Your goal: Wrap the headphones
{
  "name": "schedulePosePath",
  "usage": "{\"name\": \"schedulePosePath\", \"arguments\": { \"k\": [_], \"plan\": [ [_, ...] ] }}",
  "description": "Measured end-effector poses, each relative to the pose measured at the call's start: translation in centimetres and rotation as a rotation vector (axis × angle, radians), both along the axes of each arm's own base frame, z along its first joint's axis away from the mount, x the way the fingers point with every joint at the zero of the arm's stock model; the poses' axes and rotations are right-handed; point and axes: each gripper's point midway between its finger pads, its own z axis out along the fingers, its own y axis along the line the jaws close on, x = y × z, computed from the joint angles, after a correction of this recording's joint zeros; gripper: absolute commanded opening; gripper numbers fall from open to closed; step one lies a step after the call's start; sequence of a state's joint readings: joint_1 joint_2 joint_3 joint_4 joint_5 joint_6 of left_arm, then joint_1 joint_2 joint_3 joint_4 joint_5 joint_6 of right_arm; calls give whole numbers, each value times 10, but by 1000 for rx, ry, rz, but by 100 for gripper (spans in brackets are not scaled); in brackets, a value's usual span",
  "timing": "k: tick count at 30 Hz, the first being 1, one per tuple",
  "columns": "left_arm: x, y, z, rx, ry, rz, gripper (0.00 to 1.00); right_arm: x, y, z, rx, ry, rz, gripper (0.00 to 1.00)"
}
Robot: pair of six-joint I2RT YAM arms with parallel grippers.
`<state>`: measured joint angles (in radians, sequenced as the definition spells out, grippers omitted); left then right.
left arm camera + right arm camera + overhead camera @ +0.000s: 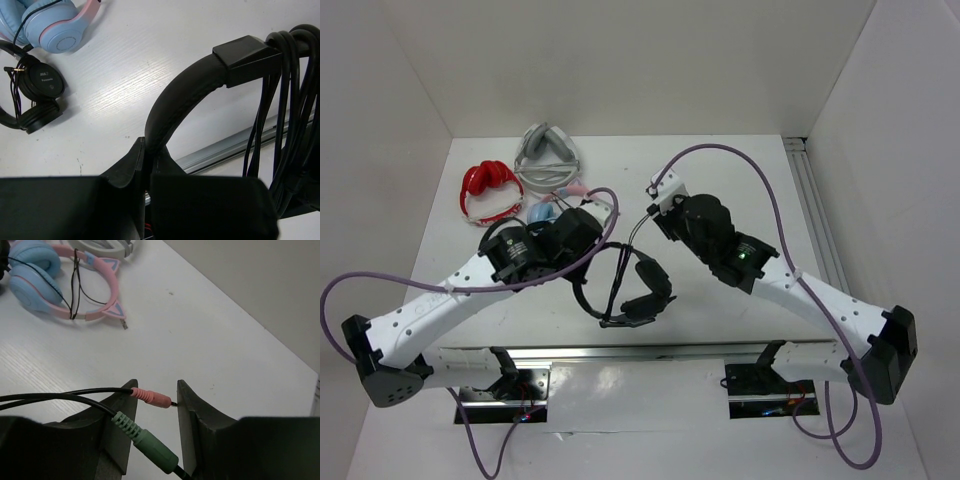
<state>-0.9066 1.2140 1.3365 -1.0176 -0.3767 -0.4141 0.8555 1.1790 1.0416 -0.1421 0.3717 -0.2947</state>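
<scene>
Your left claw (148, 156) is pinched tight on the band of the headphones (175, 100). Your right claw (156, 386) has its jaws parted. Both arms angle inward, claws near each other.

Free to pass over bare tabletop (740, 170) at far centre and far right. Blocked at far left by red pair (488, 190), grey pair (548, 155), pink-and-blue pair (30, 285) and small black pair (45, 82), lying close together. Obstructed at centre by the headphones (635, 290) and by cable (287, 100) running to the right gripper (156, 390). Closed in by walls (620, 60) at left, back and right; edged by metal rail (650, 352) at near side.
</scene>
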Motion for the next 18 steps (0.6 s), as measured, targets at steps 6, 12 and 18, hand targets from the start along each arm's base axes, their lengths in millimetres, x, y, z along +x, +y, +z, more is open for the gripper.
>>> {"name": "schedulePosePath", "arguments": {
  "k": [6,12,18],
  "plan": [
    [-3,4,18,-24,-19,0,0,5,8,-19,35,51,81,32],
    [-1,5,49,-57,-59,-1,0,5,23,-43,74,102,144,33],
    [7,-2,82,-85,-104,-5,0,16,14,-55,133,149,125,44]
  ]
}}
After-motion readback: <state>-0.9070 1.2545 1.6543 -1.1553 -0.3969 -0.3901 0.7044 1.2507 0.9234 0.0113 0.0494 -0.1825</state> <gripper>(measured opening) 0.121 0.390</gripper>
